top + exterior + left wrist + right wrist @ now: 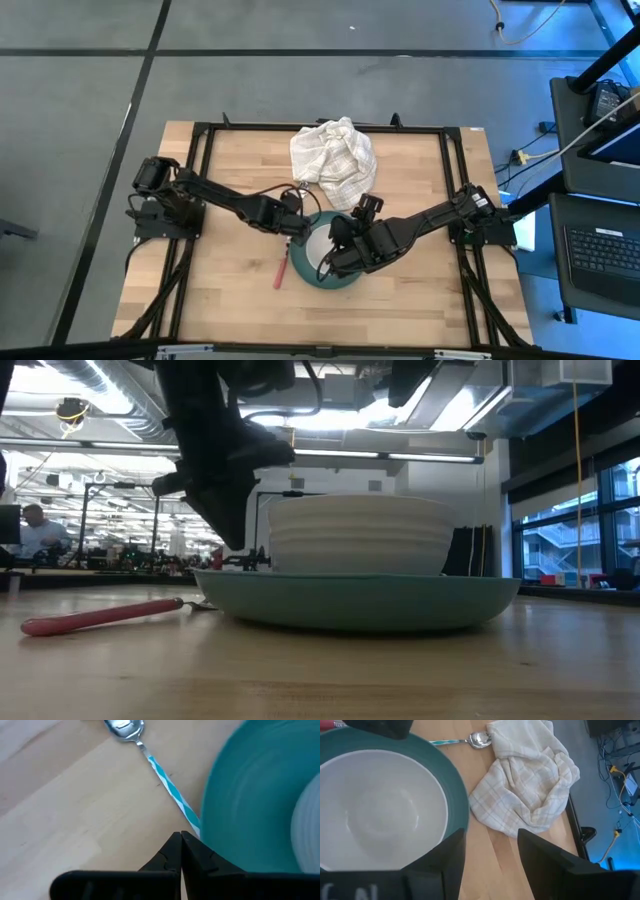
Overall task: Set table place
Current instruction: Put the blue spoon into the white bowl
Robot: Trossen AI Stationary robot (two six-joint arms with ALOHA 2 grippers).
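Note:
The round teal plate (325,268) lies on the wooden table (230,290) with the white bowl (380,810) standing in it; both also show in the low view, the plate (360,600) under the bowl (360,535). The red-handled fork (281,270) lies flat just left of the plate. The metal spoon (150,757), with a teal-striped handle, lies on the table at the plate's far side. My left gripper (180,842) is shut, low over the table beside the plate's rim and the spoon's handle end. My right gripper (490,850) is open above the plate's right rim, holding nothing. My left gripper has its shut fingertips (172,845) right by the spoon's handle end (192,822), next to the plate's rim. I cannot tell whether they touch the handle. The spoon lies flat on the table.
A crumpled white checked cloth (333,160) lies at the table's far middle, close behind the plate and the spoon. Black frame rails (200,180) run along the table's edges. Bare wood shows at the near left and near right of the plate.

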